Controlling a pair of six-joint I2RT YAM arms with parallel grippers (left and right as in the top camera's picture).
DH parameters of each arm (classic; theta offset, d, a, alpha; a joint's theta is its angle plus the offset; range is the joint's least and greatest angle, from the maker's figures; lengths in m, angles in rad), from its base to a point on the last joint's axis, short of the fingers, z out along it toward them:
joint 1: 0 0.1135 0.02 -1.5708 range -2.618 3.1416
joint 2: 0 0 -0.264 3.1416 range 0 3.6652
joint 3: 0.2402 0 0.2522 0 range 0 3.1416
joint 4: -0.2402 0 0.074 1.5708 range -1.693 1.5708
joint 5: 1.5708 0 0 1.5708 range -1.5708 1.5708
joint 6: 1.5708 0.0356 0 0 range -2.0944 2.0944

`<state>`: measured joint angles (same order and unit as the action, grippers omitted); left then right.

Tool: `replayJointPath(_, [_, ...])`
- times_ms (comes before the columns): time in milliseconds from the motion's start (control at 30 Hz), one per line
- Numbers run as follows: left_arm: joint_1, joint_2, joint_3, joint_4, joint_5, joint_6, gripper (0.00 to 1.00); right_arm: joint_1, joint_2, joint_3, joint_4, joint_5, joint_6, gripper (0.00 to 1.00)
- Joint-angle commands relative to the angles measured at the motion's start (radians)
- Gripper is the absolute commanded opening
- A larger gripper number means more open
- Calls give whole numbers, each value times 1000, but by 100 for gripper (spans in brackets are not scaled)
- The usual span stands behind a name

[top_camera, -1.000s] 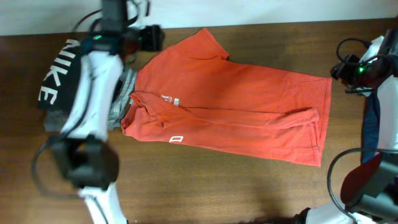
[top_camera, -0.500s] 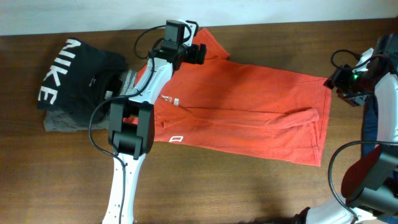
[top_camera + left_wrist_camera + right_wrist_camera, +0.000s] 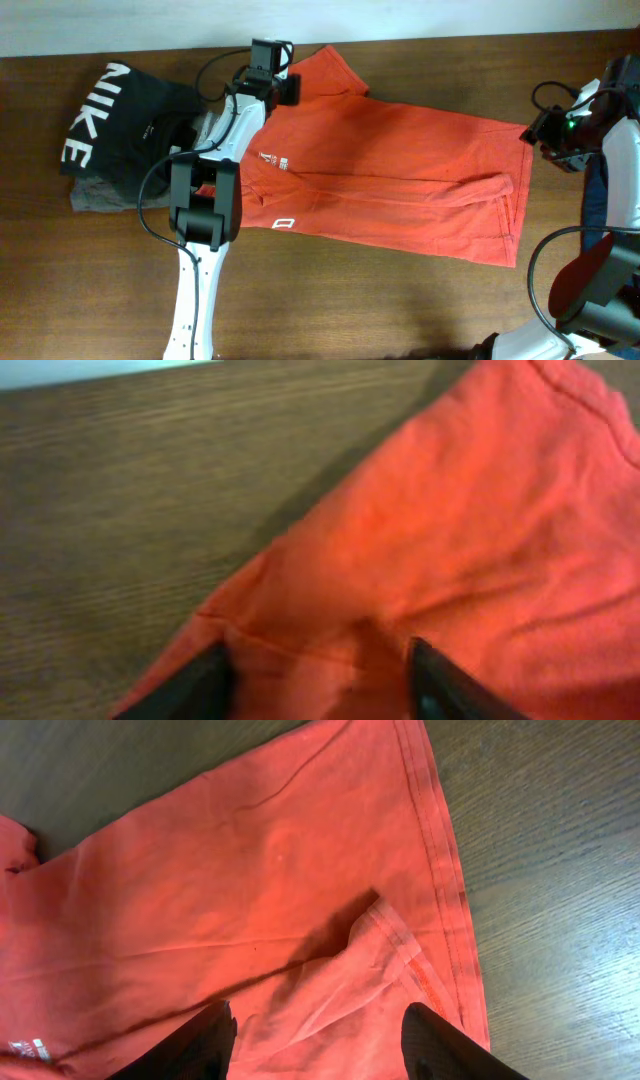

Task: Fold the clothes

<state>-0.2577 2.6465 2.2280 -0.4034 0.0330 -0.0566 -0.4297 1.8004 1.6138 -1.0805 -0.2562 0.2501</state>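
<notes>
The red-orange T-shirt (image 3: 400,165) is lying across the wooden table (image 3: 400,300), long axis running left to right, collar pointing left, hem right. The left gripper (image 3: 320,685) and right gripper (image 3: 315,1045) are hovering above it, fingers spread.

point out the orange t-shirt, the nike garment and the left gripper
orange T-shirt (image 3: 400,160), overhead view, mid body
black NIKE garment (image 3: 145,115), overhead view, plain black cloth
left gripper (image 3: 325,682), left wrist view, between fingertips

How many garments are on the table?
4: the orange T-shirt spread mid-table, the black Nike garment at the left, a grey one partly beneath it, a dark blue one at the right edge. Others could be hidden underneath.
</notes>
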Motion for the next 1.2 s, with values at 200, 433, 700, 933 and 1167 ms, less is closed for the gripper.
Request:
replayJointPath(200, [1, -6, 87, -164, -1, -3, 99, -3, -4, 10, -43, 37, -10, 59])
replayJointPath(433, [22, -109, 344, -462, -4, -2, 99, -26, 23, 10, -119, 105, 17, 63])
replayJointPath(700, [48, -233, 504, -959, -4, -3, 99, -28, 58, -130, -298, 90, -11, 74])
replayJointPath(933, [63, -272, 504, -1236, -4, -3, 99, -7, 58, -432, -111, -59, -69, 66])
replayJointPath(1167, [102, -322, 504, -1284, -4, -2, 99, 18, 57, -566, -14, 229, 48, 8])
